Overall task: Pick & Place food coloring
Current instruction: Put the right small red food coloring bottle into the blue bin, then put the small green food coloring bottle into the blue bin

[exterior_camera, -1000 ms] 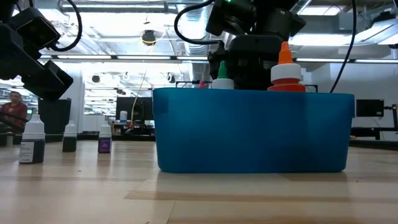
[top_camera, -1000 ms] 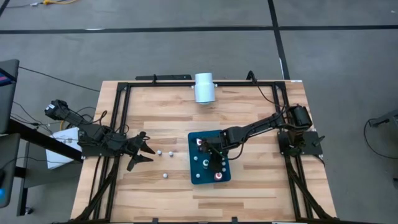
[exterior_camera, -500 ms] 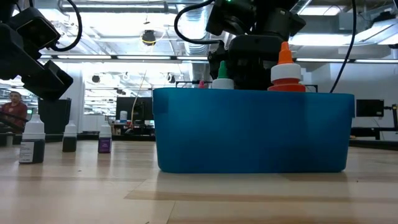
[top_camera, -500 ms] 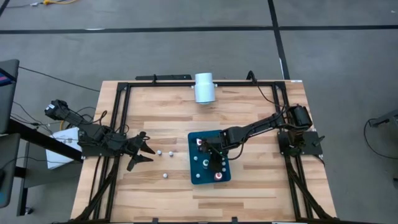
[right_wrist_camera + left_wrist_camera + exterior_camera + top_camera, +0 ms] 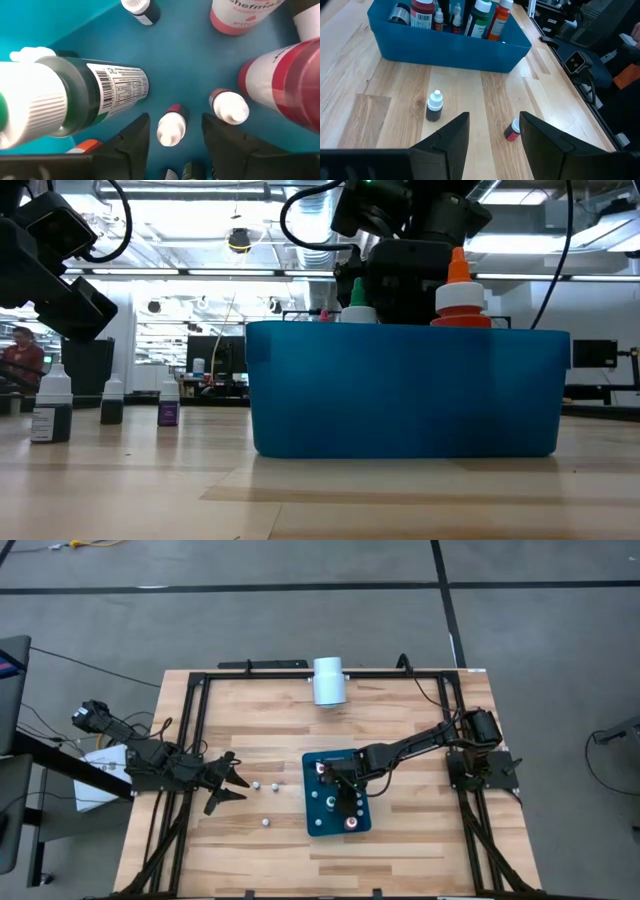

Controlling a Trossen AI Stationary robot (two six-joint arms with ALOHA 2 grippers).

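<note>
Right now my right gripper hangs inside the blue bin, its fingers spread apart with a small white-capped bottle standing between them, not pinched. Around it I see a big green-filled bottle, a red one and another small white-capped one. From the low view, a green tip and an orange cap poke above the bin wall. My left gripper waits over the desk well left of the bin, fingers released, with two small bottles standing just ahead of it.
</note>
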